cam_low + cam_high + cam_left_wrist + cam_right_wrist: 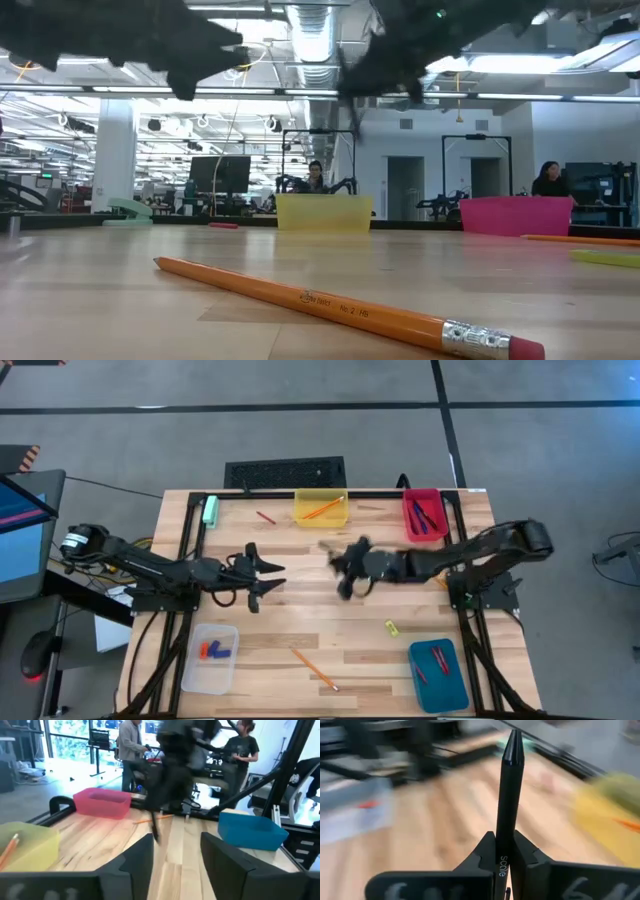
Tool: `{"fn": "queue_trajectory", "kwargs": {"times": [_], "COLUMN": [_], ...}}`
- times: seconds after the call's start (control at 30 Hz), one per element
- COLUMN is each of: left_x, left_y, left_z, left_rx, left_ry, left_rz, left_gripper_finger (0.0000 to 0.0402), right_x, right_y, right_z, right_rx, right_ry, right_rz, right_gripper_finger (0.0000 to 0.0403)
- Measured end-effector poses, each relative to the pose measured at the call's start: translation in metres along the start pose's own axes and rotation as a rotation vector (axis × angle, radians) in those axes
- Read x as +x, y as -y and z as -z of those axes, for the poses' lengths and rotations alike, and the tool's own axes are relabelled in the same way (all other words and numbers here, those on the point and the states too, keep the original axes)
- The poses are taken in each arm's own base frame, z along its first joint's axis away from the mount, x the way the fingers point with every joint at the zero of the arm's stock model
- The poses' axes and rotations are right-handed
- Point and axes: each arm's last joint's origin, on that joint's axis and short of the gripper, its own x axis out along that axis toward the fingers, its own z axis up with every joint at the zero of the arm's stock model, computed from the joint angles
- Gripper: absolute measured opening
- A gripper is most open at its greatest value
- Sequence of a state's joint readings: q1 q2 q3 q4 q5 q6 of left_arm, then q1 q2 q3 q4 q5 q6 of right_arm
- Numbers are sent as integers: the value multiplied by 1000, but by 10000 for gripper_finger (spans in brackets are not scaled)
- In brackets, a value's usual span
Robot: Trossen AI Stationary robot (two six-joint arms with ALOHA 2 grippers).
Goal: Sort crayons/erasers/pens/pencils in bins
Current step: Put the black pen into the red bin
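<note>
Two arms over the surface. Right tool at centre, pinching a black pen upright between its fingers. Left tool at 9 o'clock of it, fingers spread, holding nothing. Yellow bin at 12 o'clock, red bin at 1, teal bin at 5, clear bin at 7.

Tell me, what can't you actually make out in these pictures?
- High view: the right gripper is motion-blurred; its black pen can't be picked out.
- Low view: yellow bin and red bin walls hide their contents.
- Left wrist view: teal bin contents hidden by its wall.
- Right wrist view: background smeared.
</note>
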State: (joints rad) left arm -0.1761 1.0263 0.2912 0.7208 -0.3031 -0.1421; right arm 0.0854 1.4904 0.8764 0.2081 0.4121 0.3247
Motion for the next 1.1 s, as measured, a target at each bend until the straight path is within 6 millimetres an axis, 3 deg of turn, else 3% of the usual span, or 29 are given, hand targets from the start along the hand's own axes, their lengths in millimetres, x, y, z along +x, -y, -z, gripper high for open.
{"fn": "queue_trajectory", "kwargs": {"times": [0.27, 0.47, 0.6, 0.8, 1.1], "left_x": [-4, -4, -4, -4, -4], "left_y": [-3, -2, -2, -2, -3], "left_z": [9, 9, 9, 10, 11], "left_rx": [14, 20, 22, 27, 57], "left_ry": [-19, -16, -22, -24, -43], "left_rz": [-12, 1, 4, 4, 0], "left_gripper_finger": [89, 60, 49, 41, 41], "right_x": [-48, -72, -78, -75, -56], "right_y": [115, 193, 236, 274, 294], "right_z": [-17, -13, -5, 13, 35], "right_rx": [113, 148, 206, 271, 276], "right_ry": [-289, -478, -586, -703, -840], "right_rz": [491, 773, 859, 892, 884], "right_gripper_finger": [30, 28, 29, 30, 29]}}
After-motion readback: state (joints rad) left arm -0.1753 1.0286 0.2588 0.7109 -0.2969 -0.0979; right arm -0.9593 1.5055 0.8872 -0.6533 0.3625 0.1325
